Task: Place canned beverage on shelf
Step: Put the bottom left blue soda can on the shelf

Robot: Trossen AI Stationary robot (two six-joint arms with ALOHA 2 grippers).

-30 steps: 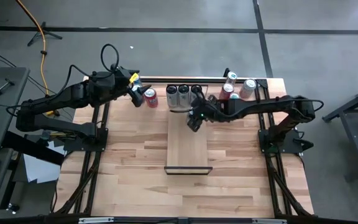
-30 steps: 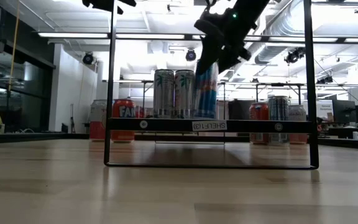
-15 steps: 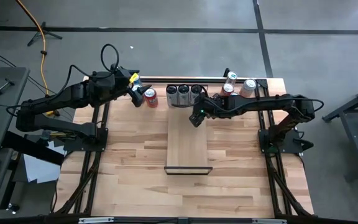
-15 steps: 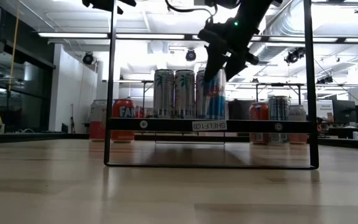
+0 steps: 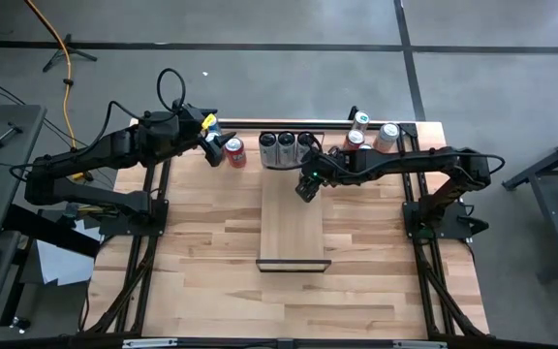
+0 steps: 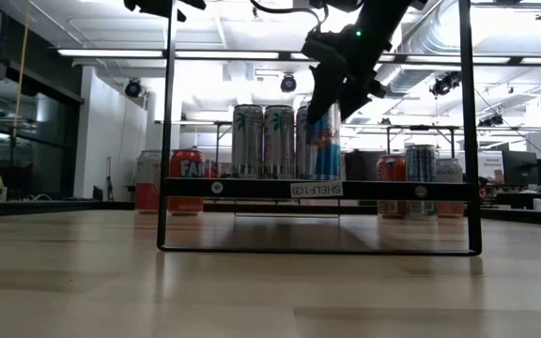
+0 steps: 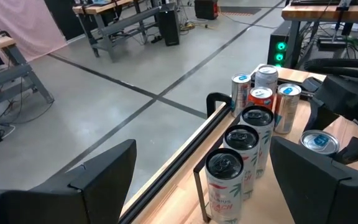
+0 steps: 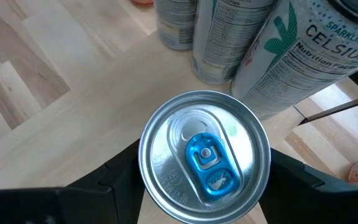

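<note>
The shelf is a pale plank on a thin dark frame, raised above the tabletop. Three tall silver cans stand in a row at its far end. Just nearer than them is a can with a blue tab, upright, with my right gripper shut on it. In the low view this can shows beside the row, its bottom level with the plank's top. My left gripper hangs open above the table's far left, by a red can. My right gripper pinches the blue-tab can between its two fingers, one on each side of the can's upper wall just under the rim. The fingers slant down from above and from the table's right. The can stands upright; its bottom seems to be on the plank.
Several more cans stand on the table's far right corner. The nearer part of the plank is bare wood. A dark rail runs along the table's far edge. The frame's upright bars stand at the plank's sides.
My right gripper has tipped a little and edged toward the far edge. The blue-tab can, tilted a second ago, now stands upright next to the three-can row. For the last half second it has kept still.
</note>
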